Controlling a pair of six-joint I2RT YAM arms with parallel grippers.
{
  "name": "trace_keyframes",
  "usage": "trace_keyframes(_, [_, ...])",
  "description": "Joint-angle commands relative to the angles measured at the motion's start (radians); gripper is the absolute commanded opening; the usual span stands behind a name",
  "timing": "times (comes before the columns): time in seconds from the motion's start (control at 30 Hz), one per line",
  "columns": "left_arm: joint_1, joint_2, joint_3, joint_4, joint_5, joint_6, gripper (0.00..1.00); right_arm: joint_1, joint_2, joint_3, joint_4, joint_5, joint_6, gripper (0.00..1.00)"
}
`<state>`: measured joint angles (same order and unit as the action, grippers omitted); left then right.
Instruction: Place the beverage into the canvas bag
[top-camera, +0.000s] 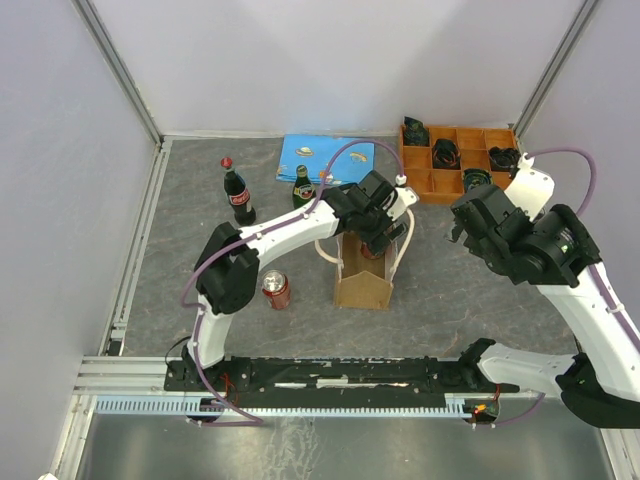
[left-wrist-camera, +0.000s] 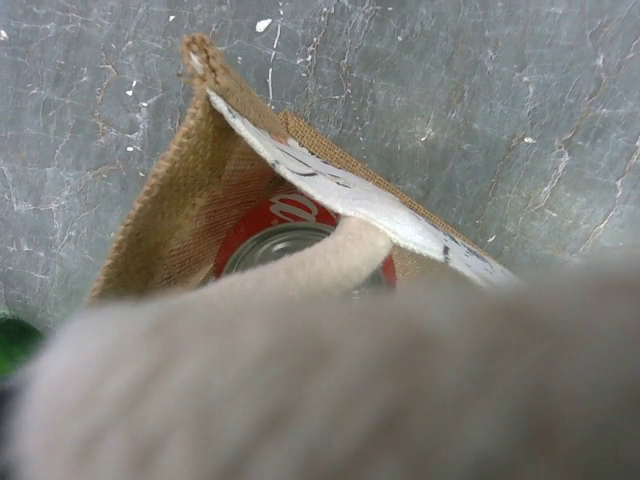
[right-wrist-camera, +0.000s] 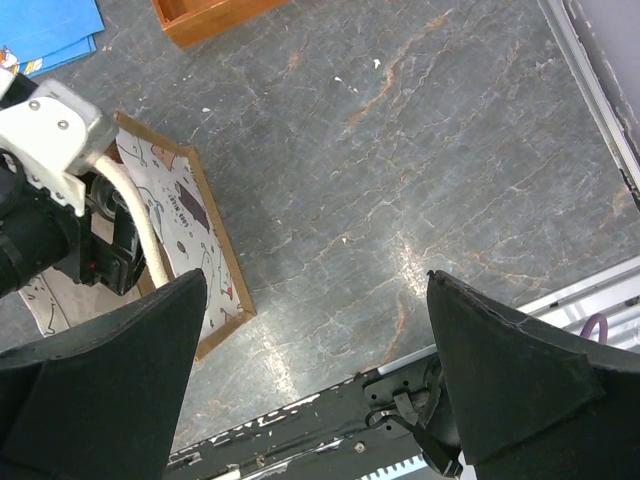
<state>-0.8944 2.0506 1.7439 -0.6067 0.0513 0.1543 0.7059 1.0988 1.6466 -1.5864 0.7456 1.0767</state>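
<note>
The tan canvas bag (top-camera: 363, 278) stands upright mid-table with cream loop handles. In the left wrist view I look down into the bag (left-wrist-camera: 170, 220). A red can (left-wrist-camera: 285, 235) lies inside it, top up. A blurred cream handle (left-wrist-camera: 330, 380) fills the lower half and hides the fingers. My left gripper (top-camera: 378, 230) hangs over the bag's mouth; its jaws are open over the can. My right gripper (right-wrist-camera: 316, 275) is open and empty, raised to the right of the bag (right-wrist-camera: 215, 270), and also shows in the top view (top-camera: 462, 222).
A second red can (top-camera: 276, 290) stands left of the bag. A cola bottle (top-camera: 237, 195) and a green bottle (top-camera: 302, 187) stand behind it, by a blue packet (top-camera: 320, 158). An orange compartment tray (top-camera: 455, 160) sits at the back right.
</note>
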Motion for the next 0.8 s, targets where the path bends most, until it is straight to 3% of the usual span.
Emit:
trace_keyframes(0.0, [-0.006,-0.097,0.017,0.044,0.003,-0.045,0.9,-0.002,-0.008,-0.007,0.01,0.026,0.011,0.99])
trace_keyframes(0.07, [-0.007,-0.116,0.023,0.042,0.0,-0.042,0.95,-0.002,-0.007,-0.008,0.012,0.025,0.01,0.99])
trace_keyframes(0.57, [0.003,-0.246,0.009,-0.043,-0.096,-0.032,0.97,-0.002,-0.005,-0.007,0.017,0.017,0.008,0.99])
trace_keyframes(0.77, [0.138,-0.417,-0.01,-0.112,0.03,-0.078,0.96,-0.003,-0.015,-0.014,0.013,0.013,0.009,0.99])
